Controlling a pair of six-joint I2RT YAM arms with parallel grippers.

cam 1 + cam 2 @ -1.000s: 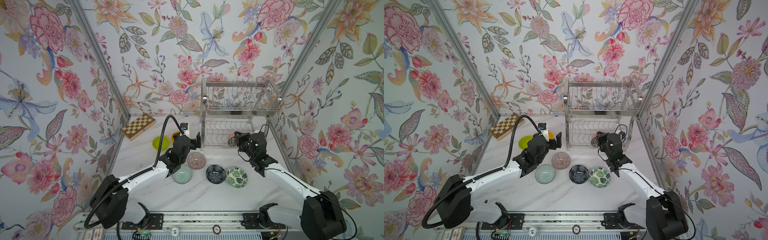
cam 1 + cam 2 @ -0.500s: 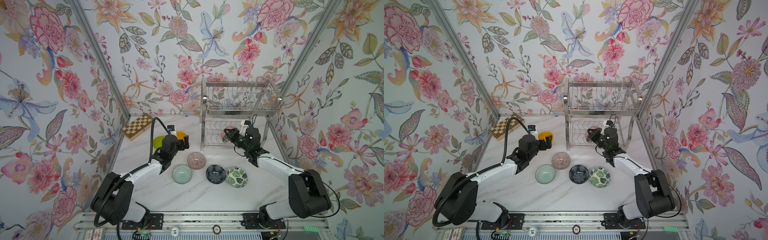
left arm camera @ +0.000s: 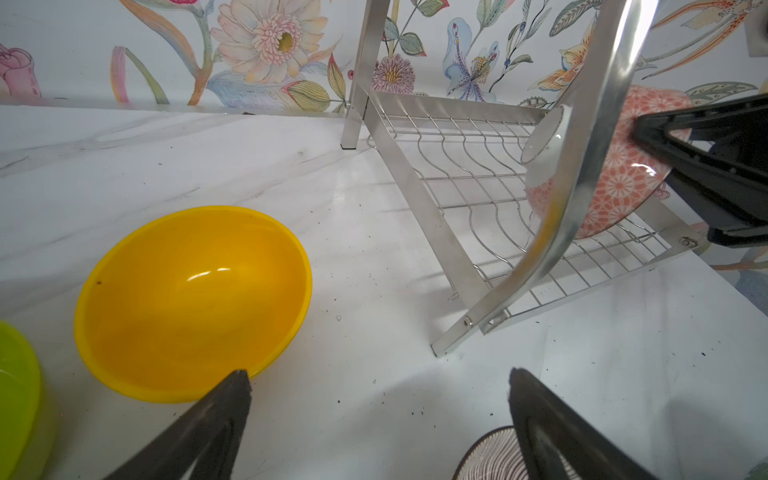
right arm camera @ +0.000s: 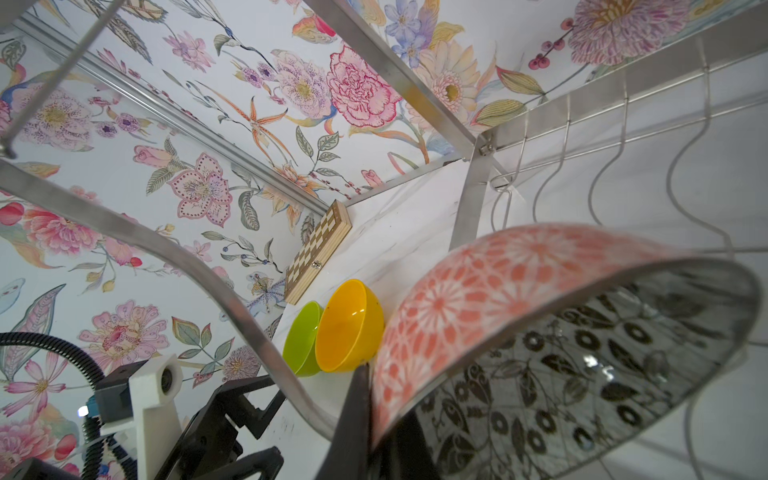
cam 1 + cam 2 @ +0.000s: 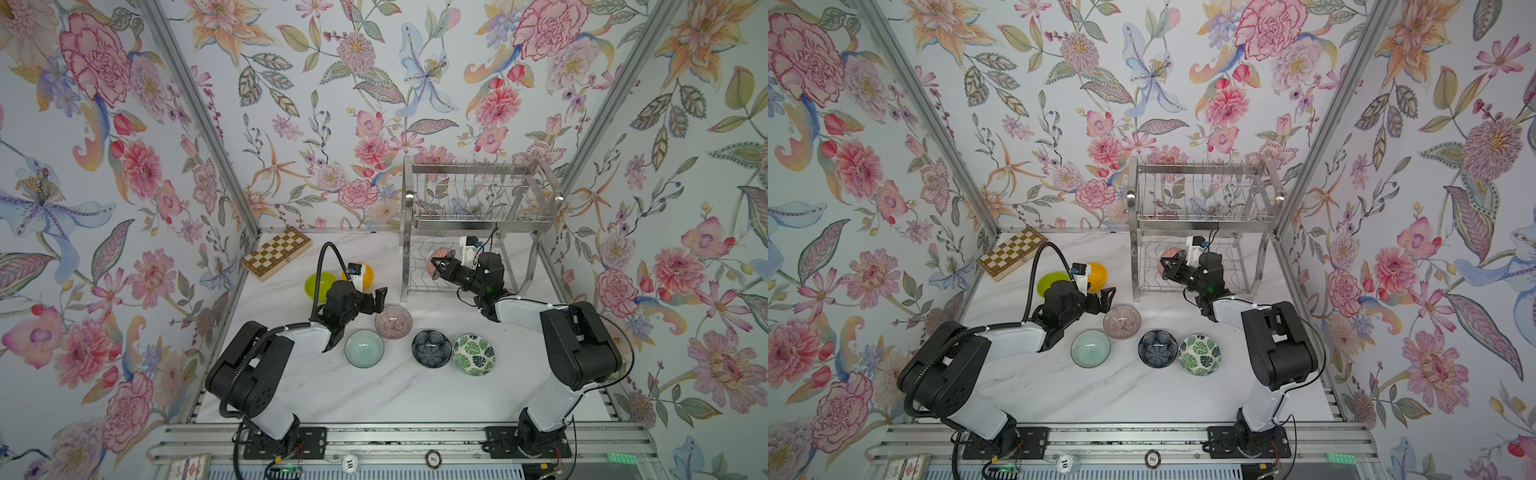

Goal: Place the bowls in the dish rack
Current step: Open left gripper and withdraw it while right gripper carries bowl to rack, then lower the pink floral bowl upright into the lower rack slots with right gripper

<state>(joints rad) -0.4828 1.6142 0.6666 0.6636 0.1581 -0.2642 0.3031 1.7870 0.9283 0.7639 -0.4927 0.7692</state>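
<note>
**Black-and-white patterned bowl (image 4: pixel 540 374) is held within the lower tier of the dish rack (image 5: pixel 478 224).**
From left: the lime green bowl (image 5: pixel 316 284) and orange-yellow bowl (image 3: pixel 191 303) are seen on the table (image 5: pixel 374 395). The left gripper (image 3: pixel 378 376) is spread wide and empty beside them. The right gripper (image 5: pixel 434 267) is clamped on the tilted bowl's rim.

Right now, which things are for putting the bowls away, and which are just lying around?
For the job:
- dish rack
- green bowl, yellow bowl, mint bowl, striped bowl, navy bowl, leaf bowl
- coral bowl, held by the right gripper at the rack's lower shelf

Just lying about:
- chessboard
</note>
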